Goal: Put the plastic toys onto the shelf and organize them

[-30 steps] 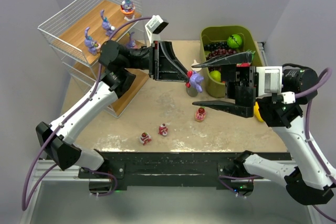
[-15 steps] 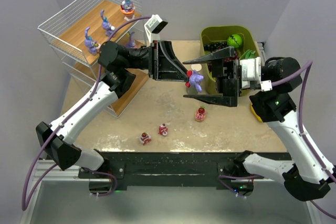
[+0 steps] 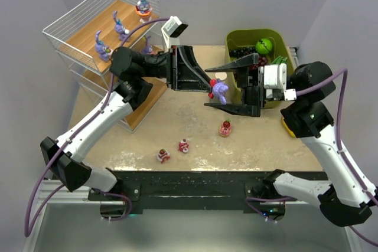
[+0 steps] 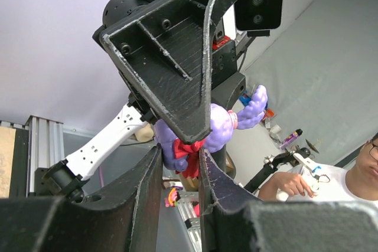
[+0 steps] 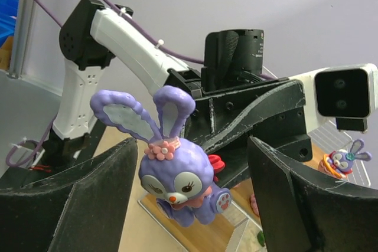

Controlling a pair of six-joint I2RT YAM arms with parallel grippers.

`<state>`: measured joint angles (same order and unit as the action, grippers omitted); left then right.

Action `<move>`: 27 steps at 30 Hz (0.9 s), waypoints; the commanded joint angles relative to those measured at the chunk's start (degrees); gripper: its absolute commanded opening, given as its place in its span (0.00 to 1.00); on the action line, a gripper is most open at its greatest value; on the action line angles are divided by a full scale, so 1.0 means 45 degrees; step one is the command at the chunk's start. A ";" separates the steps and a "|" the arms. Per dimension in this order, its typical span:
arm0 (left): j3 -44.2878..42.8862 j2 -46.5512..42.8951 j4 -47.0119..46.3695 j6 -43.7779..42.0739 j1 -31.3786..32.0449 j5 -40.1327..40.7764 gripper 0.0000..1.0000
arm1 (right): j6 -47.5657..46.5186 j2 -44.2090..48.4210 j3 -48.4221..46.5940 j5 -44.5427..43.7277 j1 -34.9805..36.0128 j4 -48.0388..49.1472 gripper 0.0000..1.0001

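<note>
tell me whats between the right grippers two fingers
The purple bunny, pinched by the left gripper, sits in the gap between the right gripper's open fingers. The right wrist view shows it clearest; the top view agrees.

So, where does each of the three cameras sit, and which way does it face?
Top external: above and behind the bases, looking down at the table, the shelf, the left arm and the right arm.
Left wrist: on the left arm, looking along the left fingers, shut on the purple bunny, toward the right arm.
Right wrist: on the right arm, looking between the open right fingers toward the left arm and shelf.
Shared: both wrist views show the bunny.
</note>
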<state>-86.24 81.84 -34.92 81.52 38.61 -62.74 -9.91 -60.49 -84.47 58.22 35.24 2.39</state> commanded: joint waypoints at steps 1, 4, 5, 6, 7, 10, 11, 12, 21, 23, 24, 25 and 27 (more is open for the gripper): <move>-0.0192 -0.0375 -0.0503 0.0303 -0.0045 -0.0081 0.00 | -0.0609 0.0375 -0.0292 -0.0573 0.0039 -0.0493 0.71; -0.0172 -0.0356 -0.0503 0.0303 -0.0084 -0.0101 0.00 | -0.0688 0.0493 -0.0331 -0.0574 0.0020 -0.0786 0.67; -0.0172 -0.0355 -0.0503 0.0303 -0.0084 -0.0120 0.00 | -0.0688 0.0512 -0.0331 -0.0554 0.0019 -0.0786 0.65; -0.0172 -0.0355 -0.0503 0.0303 -0.0103 -0.0120 0.00 | -0.0688 0.0551 -0.0351 -0.0535 0.0039 -0.0805 0.64; -0.0172 -0.0336 -0.0522 0.0323 -0.0103 -0.0120 0.00 | -0.0669 0.0551 -0.0351 -0.0554 0.0020 -0.0805 0.63; -0.0172 -0.0297 -0.0542 0.0342 -0.0123 -0.0140 0.00 | -0.0688 0.0571 -0.0409 -0.0593 0.0019 -0.0825 0.54; -0.0153 -0.0297 -0.0522 0.0362 -0.0142 -0.0140 0.00 | -0.0649 0.0590 -0.0429 -0.0593 0.0019 -0.0844 0.51; -0.0153 -0.0277 -0.0561 0.0362 -0.0143 -0.0140 0.00 | -0.0533 0.0552 -0.0487 -0.0574 0.0019 -0.0786 0.45; -0.0036 -0.0394 -0.0561 0.0265 -0.0318 -0.0023 0.55 | 0.0267 0.0200 -0.0819 -0.0651 0.0019 -0.0747 0.04; 0.0004 -0.0589 -0.0406 -0.0008 -0.0435 0.0074 0.66 | 0.0541 0.0142 -0.0897 -0.1001 0.0039 -0.0785 0.00; 0.0004 -0.0667 0.0021 -0.0241 -0.0552 0.0133 0.74 | 0.0755 0.0141 -0.0975 -0.1177 0.0039 -0.0844 0.00; -0.0016 -0.0861 0.0392 -0.0920 -0.0630 0.0172 0.77 | 0.0912 0.0122 -0.1015 -0.1392 0.0020 -0.0883 0.00; -0.0384 -0.1097 0.2316 -0.2015 -0.0767 0.0406 0.86 | 0.1457 0.0180 -0.1034 -0.2192 0.0019 -0.0942 0.00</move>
<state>-86.17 80.88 -33.76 80.27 36.67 -62.54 -8.51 -60.05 -86.39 54.65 35.24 -2.11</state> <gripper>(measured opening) 0.785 0.483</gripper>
